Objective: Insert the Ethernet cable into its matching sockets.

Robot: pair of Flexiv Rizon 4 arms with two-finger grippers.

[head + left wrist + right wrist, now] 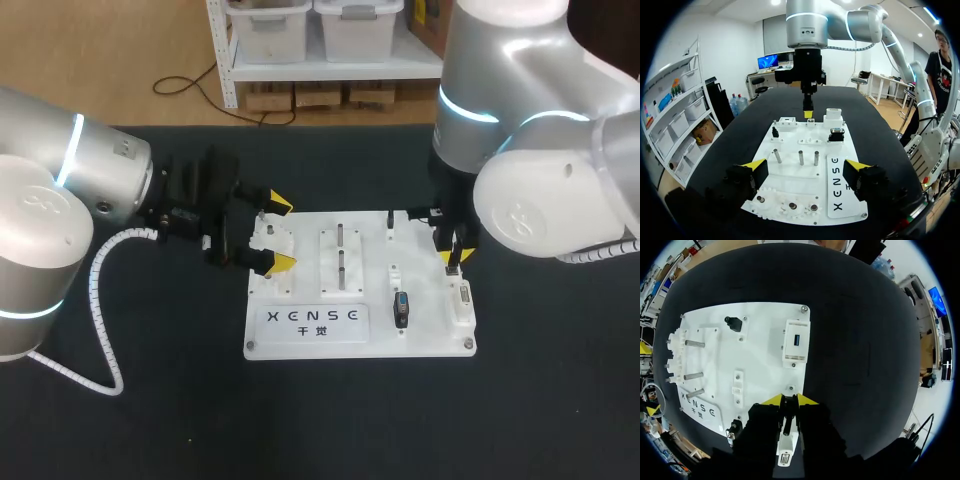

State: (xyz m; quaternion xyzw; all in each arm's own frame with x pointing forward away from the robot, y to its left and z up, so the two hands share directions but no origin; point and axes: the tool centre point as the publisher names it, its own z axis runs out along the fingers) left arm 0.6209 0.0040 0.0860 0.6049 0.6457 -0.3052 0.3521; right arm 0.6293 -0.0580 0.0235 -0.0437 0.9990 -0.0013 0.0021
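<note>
The white practice board (300,335) lies mid-table. My right gripper (452,262) hangs over the board's right side, shut on a narrow dark connector (786,421). Right under it is a white socket block (785,450), the same socket block (462,300) at the board's right edge. A black plug with a blue face (401,308) stands on the board to the left of that block. My left gripper (280,233) stands open around the board's left end, its yellow fingertips (754,166) on either side with nothing held. The left wrist view has the right gripper (808,109) at the board's far end.
Steel pegs (341,255) stand upright in the board's middle, and round gear posts (792,206) sit at its left end. A second white block with a blue port (796,341) and a small black post (733,322) are near the board's back. Black tabletop (150,420) surrounds the board.
</note>
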